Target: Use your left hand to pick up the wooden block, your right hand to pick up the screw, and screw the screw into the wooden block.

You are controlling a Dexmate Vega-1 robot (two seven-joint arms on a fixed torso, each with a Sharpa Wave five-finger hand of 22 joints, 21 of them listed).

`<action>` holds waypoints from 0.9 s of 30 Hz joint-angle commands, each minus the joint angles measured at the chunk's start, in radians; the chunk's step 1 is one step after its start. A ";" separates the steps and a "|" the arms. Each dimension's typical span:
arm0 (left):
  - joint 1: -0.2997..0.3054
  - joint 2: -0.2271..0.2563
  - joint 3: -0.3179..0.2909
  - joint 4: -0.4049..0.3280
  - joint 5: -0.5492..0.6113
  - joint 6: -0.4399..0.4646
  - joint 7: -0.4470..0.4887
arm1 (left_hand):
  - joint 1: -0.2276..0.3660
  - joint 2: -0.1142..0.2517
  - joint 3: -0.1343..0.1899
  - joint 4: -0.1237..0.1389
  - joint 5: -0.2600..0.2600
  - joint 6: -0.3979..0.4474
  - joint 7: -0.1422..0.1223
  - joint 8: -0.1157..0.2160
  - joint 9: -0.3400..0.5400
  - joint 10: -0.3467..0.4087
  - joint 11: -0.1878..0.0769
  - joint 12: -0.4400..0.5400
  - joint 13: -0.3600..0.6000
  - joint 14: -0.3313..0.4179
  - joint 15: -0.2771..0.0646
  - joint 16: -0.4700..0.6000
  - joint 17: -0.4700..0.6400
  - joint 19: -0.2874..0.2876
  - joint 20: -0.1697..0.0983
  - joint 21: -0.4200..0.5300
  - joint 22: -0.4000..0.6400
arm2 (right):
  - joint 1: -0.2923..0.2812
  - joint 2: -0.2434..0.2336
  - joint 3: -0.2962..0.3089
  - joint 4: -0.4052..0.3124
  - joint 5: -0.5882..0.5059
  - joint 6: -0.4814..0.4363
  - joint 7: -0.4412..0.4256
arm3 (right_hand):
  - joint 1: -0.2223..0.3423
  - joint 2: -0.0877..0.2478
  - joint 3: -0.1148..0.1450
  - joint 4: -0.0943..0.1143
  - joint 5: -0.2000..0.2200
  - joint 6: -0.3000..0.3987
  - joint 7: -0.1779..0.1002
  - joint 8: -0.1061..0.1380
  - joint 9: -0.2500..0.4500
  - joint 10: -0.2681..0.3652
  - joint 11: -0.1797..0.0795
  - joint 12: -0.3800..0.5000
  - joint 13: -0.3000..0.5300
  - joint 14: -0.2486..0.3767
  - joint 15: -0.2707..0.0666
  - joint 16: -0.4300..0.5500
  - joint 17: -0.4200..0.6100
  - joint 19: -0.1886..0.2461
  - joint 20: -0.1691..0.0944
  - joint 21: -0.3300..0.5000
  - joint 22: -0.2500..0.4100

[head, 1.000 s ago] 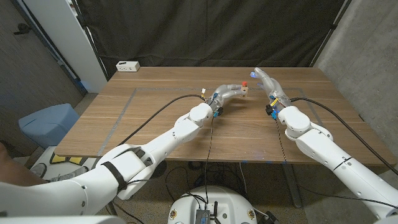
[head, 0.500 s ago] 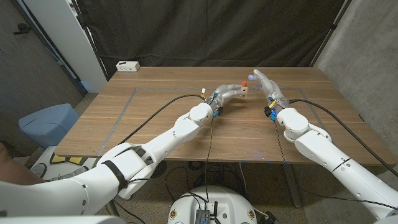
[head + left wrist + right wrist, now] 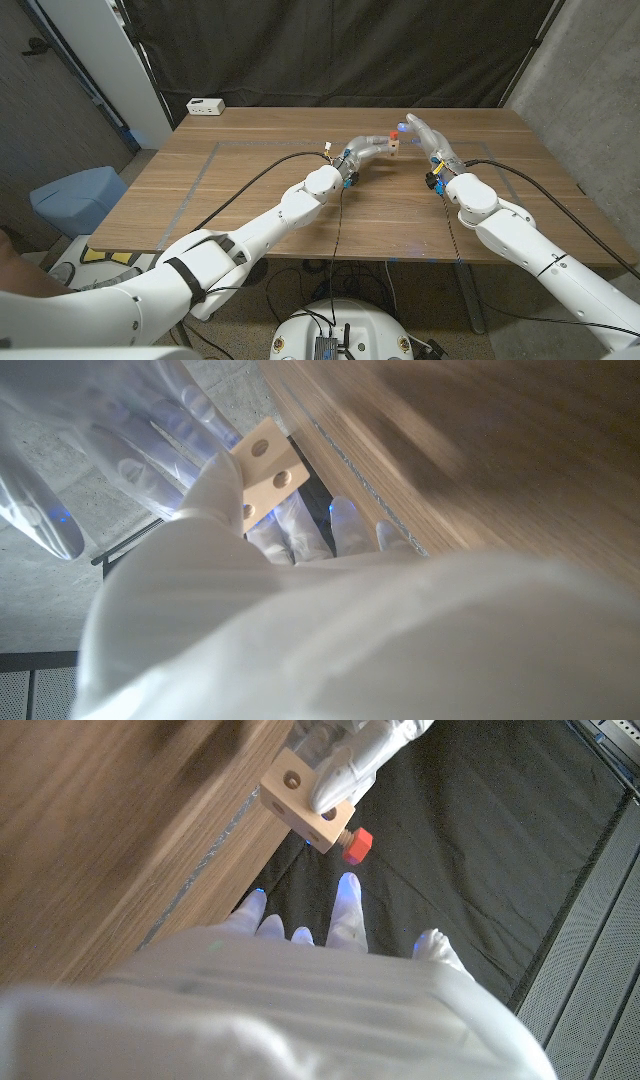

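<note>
I've got the block (image 3: 395,146) off the table, pinched in my left hand (image 3: 378,146), up around 12 o'clock from table centre, over the far half of the table (image 3: 250,190). The screw (image 3: 357,845) is already seated in one face: red head and a short bit of thread stick out, touching the block. My right hand (image 3: 428,137) is just beside it at about 3 o'clock, fingers apart and holding nothing; in the right wrist view its fingertips (image 3: 347,892) sit close to the screw head but clear of it. From that view the screw's long axis runs out of the block face toward my right hand, head pointing away from the left hand; it looks roughly square to the face, though I can't tell any small tilt. The block's other holes show in the left wrist view (image 3: 268,463), empty. Risks as I read them: thread is only partly in, so a sideways nudge from the right fingers could cock the screw or pop it loose; pushing along the axis could slip the block in the left pinch, since few fingers hold it; a clumsy re-grip on the small head could knock block and screw down to the table. How deep the thread sits is hidden.
</note>
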 commanded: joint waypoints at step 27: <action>-0.002 -0.007 0.004 0.011 0.004 -0.005 0.002 | -0.009 0.036 0.023 0.020 0.006 0.021 0.011 0.008 0.005 0.010 -0.002 0.009 0.023 0.005 -0.056 0.000 0.004 -0.005 0.005 0.005 0.005 | -0.015 -0.008 0.000 -0.005 0.011 0.002 0.004 | -0.003 0.004 0.020 -0.005 0.007 0.064 0.006 0.012 0.004 0.015 -0.026 0.017 0.002 -0.045 0.001 0.015 -0.003 0.012 0.009 0.010 0.002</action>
